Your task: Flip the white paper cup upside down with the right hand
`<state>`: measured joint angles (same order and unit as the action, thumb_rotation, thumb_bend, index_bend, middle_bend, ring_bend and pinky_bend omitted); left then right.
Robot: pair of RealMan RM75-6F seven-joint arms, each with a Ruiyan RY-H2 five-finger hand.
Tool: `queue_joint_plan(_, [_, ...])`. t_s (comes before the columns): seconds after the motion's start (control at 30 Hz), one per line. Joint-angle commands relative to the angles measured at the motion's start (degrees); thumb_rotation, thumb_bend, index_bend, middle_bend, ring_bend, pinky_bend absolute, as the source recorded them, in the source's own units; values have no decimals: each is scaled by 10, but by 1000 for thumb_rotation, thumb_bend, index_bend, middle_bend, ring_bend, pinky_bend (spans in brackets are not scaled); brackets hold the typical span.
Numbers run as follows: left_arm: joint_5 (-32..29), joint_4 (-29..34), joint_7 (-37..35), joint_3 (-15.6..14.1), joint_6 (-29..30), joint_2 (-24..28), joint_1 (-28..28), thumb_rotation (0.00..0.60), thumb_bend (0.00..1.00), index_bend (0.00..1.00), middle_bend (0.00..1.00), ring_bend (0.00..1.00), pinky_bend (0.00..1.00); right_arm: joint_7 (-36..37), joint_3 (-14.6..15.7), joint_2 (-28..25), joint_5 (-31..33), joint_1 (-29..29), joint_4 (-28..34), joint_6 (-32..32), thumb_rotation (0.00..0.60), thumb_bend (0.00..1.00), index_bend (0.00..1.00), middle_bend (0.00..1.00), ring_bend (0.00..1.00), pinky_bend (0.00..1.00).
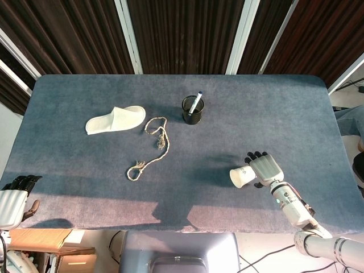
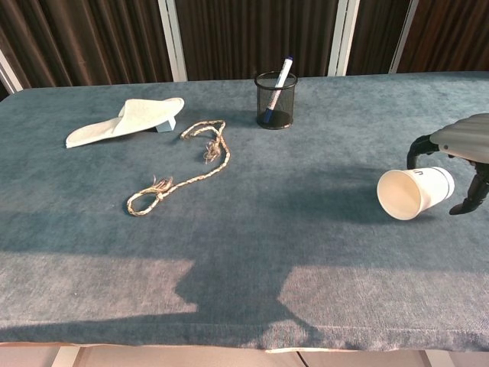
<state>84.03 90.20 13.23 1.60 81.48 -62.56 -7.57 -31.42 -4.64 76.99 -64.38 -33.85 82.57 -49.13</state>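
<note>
Right hand [image 1: 266, 168]: grey back, black fingers [image 1: 256, 154]; white forearm. Left hand [image 1: 12, 200]: alike.

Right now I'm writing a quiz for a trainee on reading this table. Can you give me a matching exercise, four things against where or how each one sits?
Things:
1. white paper cup
2. blue marker
3. white slipper
4. rope

Places or states:
A. standing in the black mesh pen holder
B. lying loose on the table between the slipper and the pen holder
C. on its side, mouth toward the table's middle, at the right hand
D. lying flat at the far left of the table

Pairs: 1-C, 2-A, 3-D, 4-B
</note>
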Motion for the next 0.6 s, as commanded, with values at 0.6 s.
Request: queue_joint_plan(0.6, [2, 4, 5, -2, 0, 1, 1, 600, 332, 247, 238, 209, 436, 64, 24, 36, -87, 12, -59, -58, 600, 565, 603, 433, 400, 543])
